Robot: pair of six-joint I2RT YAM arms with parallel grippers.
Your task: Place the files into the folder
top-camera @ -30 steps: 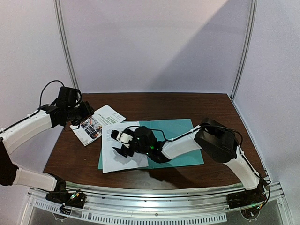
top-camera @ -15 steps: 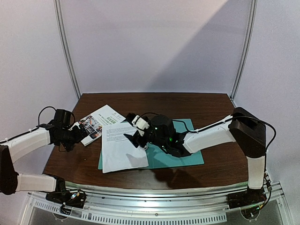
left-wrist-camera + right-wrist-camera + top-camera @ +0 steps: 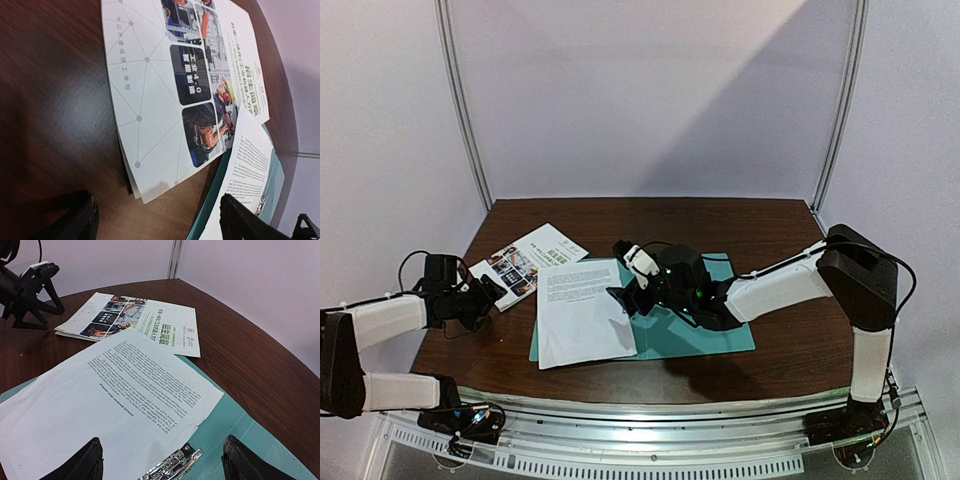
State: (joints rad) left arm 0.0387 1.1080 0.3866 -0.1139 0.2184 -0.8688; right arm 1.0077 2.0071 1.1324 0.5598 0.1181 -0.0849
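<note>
The open teal folder [image 3: 705, 338] lies flat at the table's middle. The white text sheet [image 3: 580, 312] lies on its left half, overhanging the left edge. The metal clip [image 3: 175, 465] shows beside that sheet's right edge. The colourful sheet [image 3: 525, 260] lies on the bare table, left of the folder. My right gripper [image 3: 625, 285] is open and empty, low over the text sheet's right edge [image 3: 110, 405]. My left gripper [image 3: 487, 292] is open and empty, low over the table just short of the colourful sheet's near corner [image 3: 150, 190].
The brown table [image 3: 770, 230] has a rounded near edge with a metal rail. White walls and two grey posts close in the back and sides. In the right wrist view the left gripper [image 3: 30, 290] stands left of the colourful sheet [image 3: 135, 320].
My right gripper has drawn back to the right, from the text sheet's middle to its right edge. My left gripper has dropped and come nearer, to the colourful sheet's near corner.
</note>
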